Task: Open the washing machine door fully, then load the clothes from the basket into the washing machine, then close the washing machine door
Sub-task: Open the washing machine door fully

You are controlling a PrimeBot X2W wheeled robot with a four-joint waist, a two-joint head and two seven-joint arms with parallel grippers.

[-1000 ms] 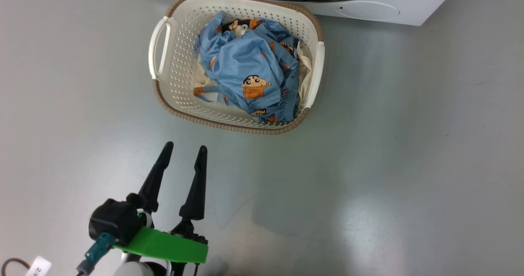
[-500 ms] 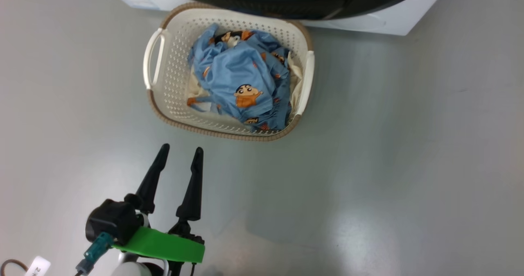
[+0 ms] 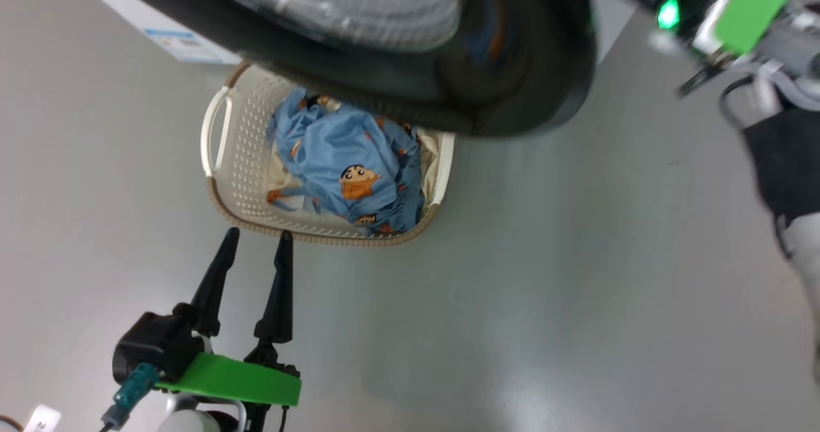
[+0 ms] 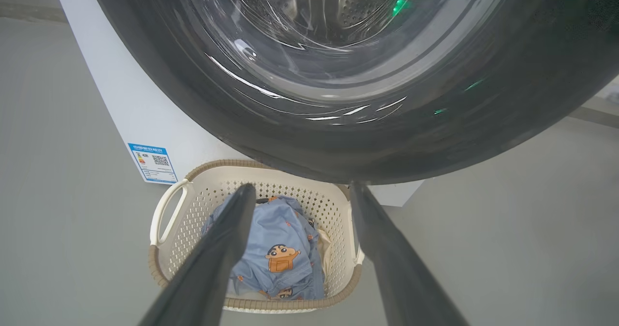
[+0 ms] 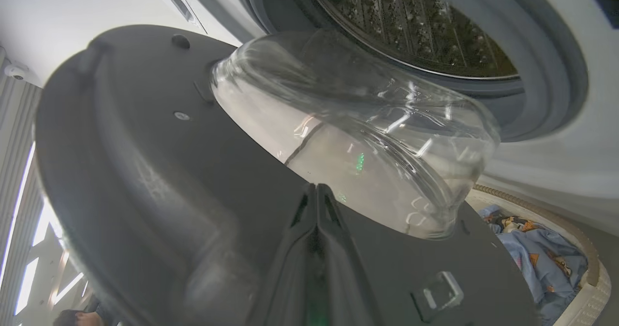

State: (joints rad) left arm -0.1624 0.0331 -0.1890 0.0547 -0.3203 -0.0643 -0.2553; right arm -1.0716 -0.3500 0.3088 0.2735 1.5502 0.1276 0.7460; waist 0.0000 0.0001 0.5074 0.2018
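Nearest the robot, the left gripper (image 3: 257,233) hovers over the bare grey floor (image 3: 576,304). Its arm comes in low at the head view's lower left, and its two dark fingers are spread apart with nothing between them, aimed forward at the basket (image 3: 238,163).

The basket stands on the floor just past those fingertips, close against the front of the washing machine (image 4: 135,103). Its long axis runs handle to handle, along the machine's front. The clothes (image 3: 339,156) lie heaped inside it: blue printed cloth on top with a cartoon figure facing up, and cream cloth against the wall on the robot's right.

Above the basket's far rim hangs the washing machine door (image 4: 338,142), swung partway out and blurred in the head view. Its glossy outer face is turned toward the left gripper, and its glass bowl (image 5: 367,137) bulges back toward the machine.

The right arm (image 3: 756,9) reaches in raised at the head view's upper right. The right gripper (image 5: 316,186) has its fingers pressed together with nothing pinched. They lie along the door's dark inner face, with the tips at the bowl's lower edge. Whether they press on the door I cannot tell.

Beyond, the grey-blue gasket (image 5: 546,89) rings the steel drum (image 5: 420,31). A blue label sticker (image 4: 153,161) sits low on the machine's front, by the basket's left handle (image 3: 214,131).
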